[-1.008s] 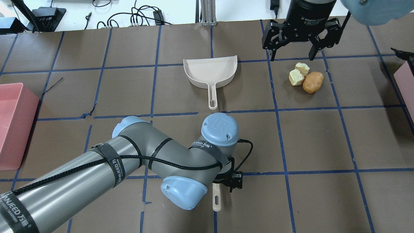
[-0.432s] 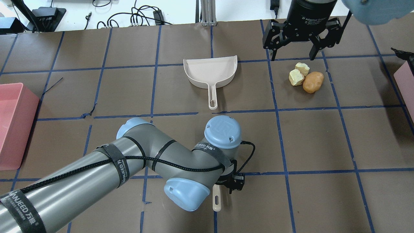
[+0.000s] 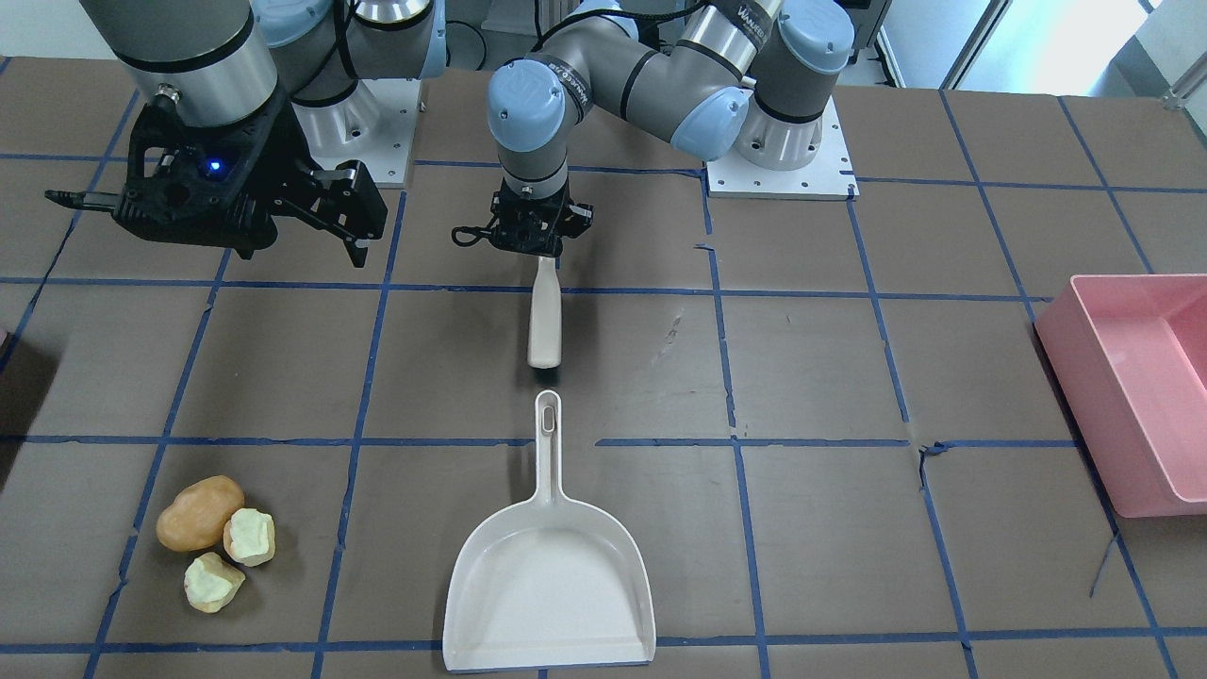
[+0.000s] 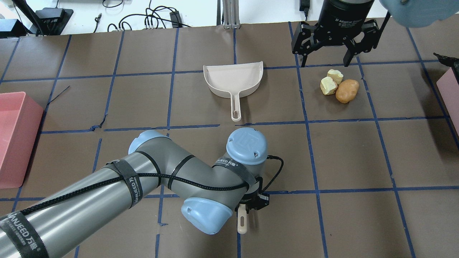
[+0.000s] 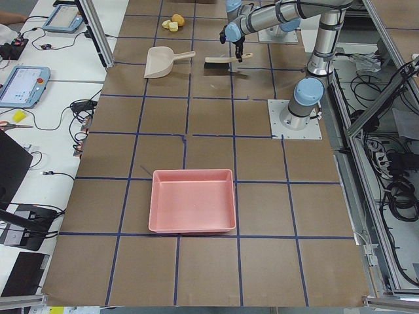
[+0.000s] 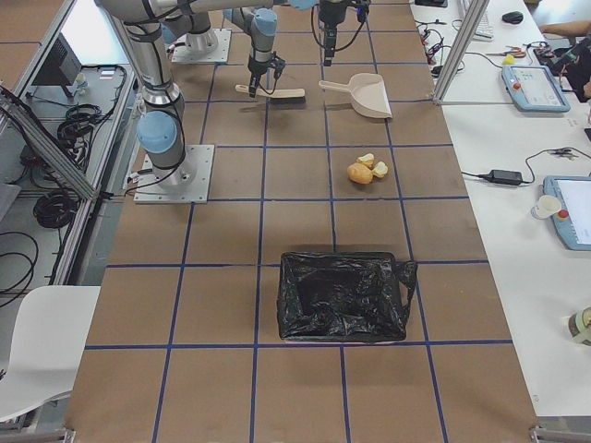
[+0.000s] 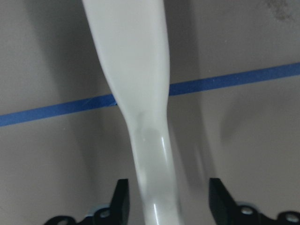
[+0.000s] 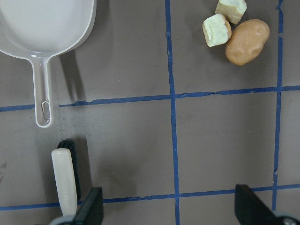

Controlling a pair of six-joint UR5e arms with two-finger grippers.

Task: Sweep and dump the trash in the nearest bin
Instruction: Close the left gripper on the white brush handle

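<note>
Trash [image 4: 344, 92] in one tight cluster on the far right part of the table [image 4: 358, 154], seen from the robot: a tan-brown potato-shaped lump [image 3: 199, 512] touching two pale yellow-green chunks [image 4: 328, 86] with brownish edges. Well apart from both bins. Nearer the robot than the cluster, hovering above the surface, the right gripper [image 4: 325, 60], fingers spread wide and holding nothing.

Toward the table's middle, a cream dustpan [image 4: 233, 79], flat on the surface, mouth away from the robot, handle toward it. In line with that handle and nearer the robot, a cream brush [image 3: 544, 321] lying flat. Over its handle, the left gripper [image 3: 534, 243], fingers parted and straddling the handle, with a gap on each side in the wrist view.

At the robot's left end, a pink bin [image 4: 14, 139]. At its right end, a black-lined bin [image 6: 343, 295].

Brown table covering throughout, marked into squares by blue tape [image 4: 312, 122], torn in places. Around it, white benches [image 5: 46, 131] with tablets [image 5: 23, 85] and cables [image 4: 150, 21].

Readable: "2F Adaptive" on the right gripper's black body, "UR" on a blue joint cap [image 4: 247, 141], "WANJEED" on the left arm's black straps [image 4: 133, 186], the following characters too small to read.
</note>
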